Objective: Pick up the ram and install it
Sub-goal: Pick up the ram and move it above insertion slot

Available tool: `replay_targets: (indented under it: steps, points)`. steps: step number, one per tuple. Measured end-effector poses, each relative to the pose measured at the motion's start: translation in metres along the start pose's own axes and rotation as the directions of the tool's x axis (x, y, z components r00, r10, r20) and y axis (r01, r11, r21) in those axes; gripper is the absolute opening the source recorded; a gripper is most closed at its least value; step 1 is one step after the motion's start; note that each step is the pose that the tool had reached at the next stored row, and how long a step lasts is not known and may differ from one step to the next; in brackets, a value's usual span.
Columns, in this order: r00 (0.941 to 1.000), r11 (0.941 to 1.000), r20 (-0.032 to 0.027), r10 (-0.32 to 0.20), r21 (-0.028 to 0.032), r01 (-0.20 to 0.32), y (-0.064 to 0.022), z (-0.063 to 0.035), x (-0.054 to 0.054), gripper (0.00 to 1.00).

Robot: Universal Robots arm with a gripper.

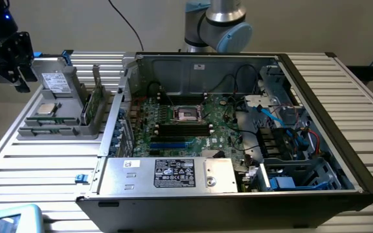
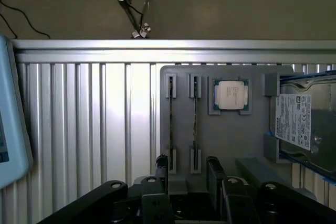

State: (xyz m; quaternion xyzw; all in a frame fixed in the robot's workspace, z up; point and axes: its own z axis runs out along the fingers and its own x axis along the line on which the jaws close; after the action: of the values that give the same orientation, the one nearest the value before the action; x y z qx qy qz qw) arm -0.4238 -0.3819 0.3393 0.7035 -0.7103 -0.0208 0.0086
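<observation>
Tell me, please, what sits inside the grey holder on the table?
The ram standing on edge, a square silver processor and a labelled drive; the ram's lower edges are hidden.

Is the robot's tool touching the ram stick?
Apart. In the exterior view the tool hangs in the air, and only open air lies between it and the ram.
</observation>
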Motion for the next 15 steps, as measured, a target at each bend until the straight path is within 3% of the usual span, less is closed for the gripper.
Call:
replay_targets:
  steps: [3, 12, 15]
  points:
    - [1.0000, 1.0000, 0.0001, 0.000, 0.0001, 0.000, -0.0003, 0.0012, 0.000, 0.43]
    - [1.0000, 1.0000, -0.0012, 0.000, 0.0002, 0.000, -0.0052, 0.0168, 0.000, 0.43]
    - [1.0000, 1.0000, 0.0009, 0.000, 0.0003, 0.000, -0.0047, 0.0224, 0.000, 0.43]
